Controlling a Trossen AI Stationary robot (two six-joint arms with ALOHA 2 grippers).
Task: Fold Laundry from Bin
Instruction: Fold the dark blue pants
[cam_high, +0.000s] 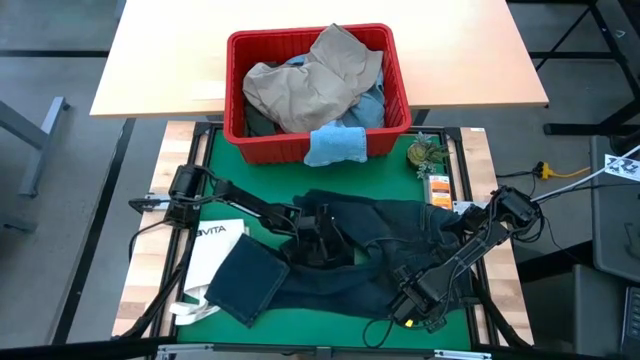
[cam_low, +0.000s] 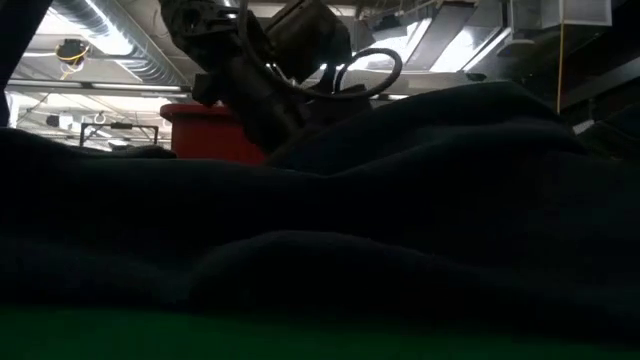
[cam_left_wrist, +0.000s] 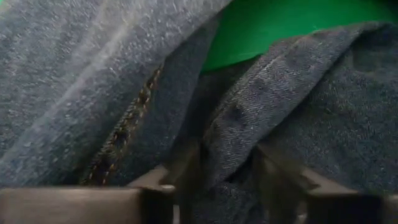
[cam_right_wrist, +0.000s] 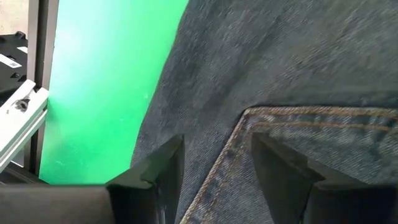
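**Both claws set on the dark navy jeans, bin at the far edge**

The left claw (cam_left_wrist: 227, 180) sits at the middle of the dark navy jeans (cam_high: 370, 250). A raised ridge of denim lies between its two dark fingers (cam_left_wrist: 186, 174); whether the fingers are clamped on that fold cannot be told. The cloth here is coarse, speckled twill with an orange-stitched seam running beside the fold.

The right claw (cam_right_wrist: 214, 174) rests at the near right part of the same jeans. Its jaws stand apart, straddling a curved seam with double tan stitching; the fabric lies flat under them, not pinched.

The jeans spread in a broad, rumpled mass across the green mat (cam_high: 225, 170) of the bench, one leg folded back at the near left into a squarish flap over a white tote bag (cam_high: 215, 255).

At the far edge stands the red bin (cam_high: 318, 95), rectangular, slotted walls, rolled rim. It holds crumpled khaki trousers (cam_high: 315, 80) over light blue denim. A small light blue cloth (cam_high: 335, 145) hangs over its near rim.
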